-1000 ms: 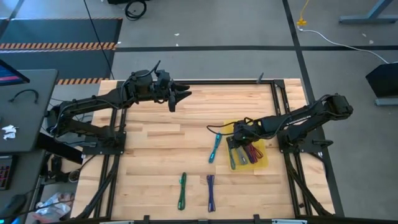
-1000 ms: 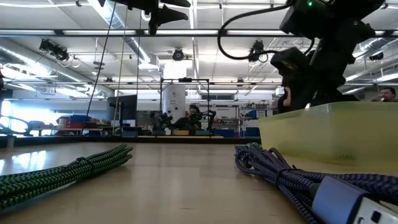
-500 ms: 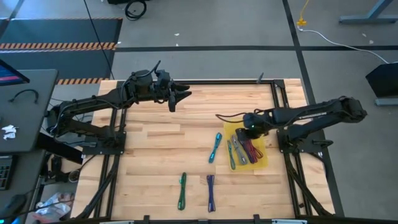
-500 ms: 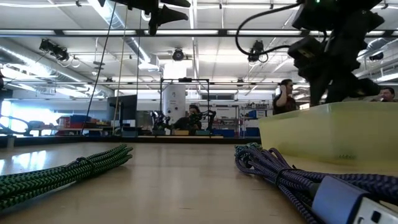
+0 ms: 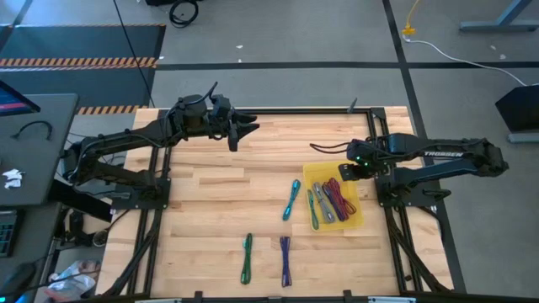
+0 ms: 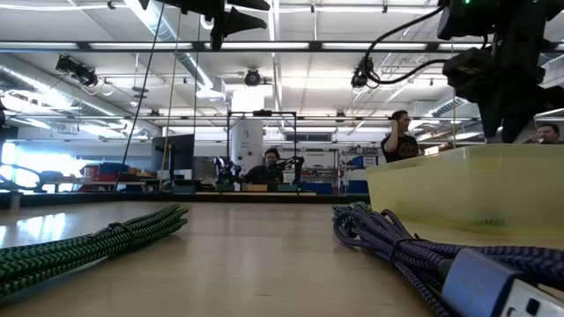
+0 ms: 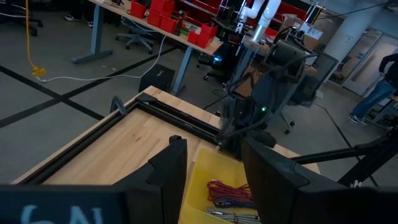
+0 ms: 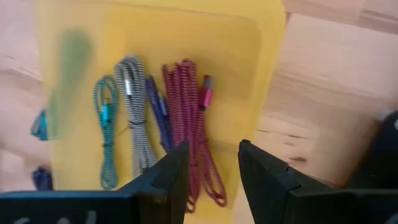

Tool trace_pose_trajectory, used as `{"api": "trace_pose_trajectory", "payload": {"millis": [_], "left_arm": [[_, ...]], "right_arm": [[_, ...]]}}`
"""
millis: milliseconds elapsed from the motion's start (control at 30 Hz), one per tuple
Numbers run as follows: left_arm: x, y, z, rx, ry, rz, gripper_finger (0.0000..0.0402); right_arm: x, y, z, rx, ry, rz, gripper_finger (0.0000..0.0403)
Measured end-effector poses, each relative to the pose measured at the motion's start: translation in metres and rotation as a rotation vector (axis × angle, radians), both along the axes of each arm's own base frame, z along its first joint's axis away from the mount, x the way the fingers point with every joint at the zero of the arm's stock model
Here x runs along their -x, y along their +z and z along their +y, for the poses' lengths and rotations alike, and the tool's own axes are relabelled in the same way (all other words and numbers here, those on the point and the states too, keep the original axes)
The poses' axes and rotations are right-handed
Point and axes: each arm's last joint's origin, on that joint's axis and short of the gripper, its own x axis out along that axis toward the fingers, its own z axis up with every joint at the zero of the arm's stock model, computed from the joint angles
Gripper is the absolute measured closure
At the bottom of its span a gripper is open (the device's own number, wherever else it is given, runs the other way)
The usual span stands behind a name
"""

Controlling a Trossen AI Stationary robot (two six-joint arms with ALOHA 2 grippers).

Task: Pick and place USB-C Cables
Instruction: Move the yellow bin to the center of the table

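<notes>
A yellow tray [image 5: 354,217] sits right of the table's middle and holds teal [image 8: 106,130], grey [image 8: 134,118], purple [image 8: 158,115] and maroon-red [image 8: 193,124] USB-C cables lying side by side on its floor. Three more cables lie on the bare wood: teal [image 5: 292,199], green [image 5: 247,257] and purple [image 5: 285,259]. My right gripper [image 5: 346,166] hangs open and empty above the tray's far edge; its wrist view looks down into the tray [image 8: 249,74]. My left gripper [image 5: 244,128] waits open and high over the table's far left part.
A black frame [image 5: 381,135] runs along the table's far and right edges. Bare wood lies left of the tray. In the low view the green cable [image 6: 88,242] and purple cable [image 6: 414,251] lie close in front, with the tray wall [image 6: 467,189] beyond. People stand in the room behind.
My right gripper has risen from low over the tray's cables and drawn back toward the table's right and far edges, ending above the tray's far edge. It carries nothing. The cables have stayed where they were.
</notes>
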Motion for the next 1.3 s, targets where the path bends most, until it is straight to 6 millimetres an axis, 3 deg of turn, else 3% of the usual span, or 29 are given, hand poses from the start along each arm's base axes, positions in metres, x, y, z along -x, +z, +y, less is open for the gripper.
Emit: {"api": "trace_pose_trajectory", "payload": {"millis": [467,900,1033,1200,1300], "left_arm": [[0.000,0.000,0.000,0.000,0.000,0.000,0.0239],[0.001,0.000,0.003,-0.013,0.008,0.004,0.0239],[0.002,-0.001,0.007,-0.023,0.022,0.010,0.0239],[0.004,-0.001,0.012,-0.020,0.041,0.016,0.0239],[0.005,-0.002,0.013,-0.017,0.046,0.025,0.0239]], "right_arm": [[-0.005,-0.034,-0.002,-0.023,0.090,0.209,0.0261],[-0.015,-0.062,-0.004,0.000,0.081,0.206,0.0266],[-0.015,-0.066,-0.004,-0.004,0.082,0.220,0.0301],[-0.018,-0.066,-0.005,0.001,0.083,0.200,0.0384],[-0.020,-0.066,-0.005,0.014,0.091,0.181,0.0393]]}}
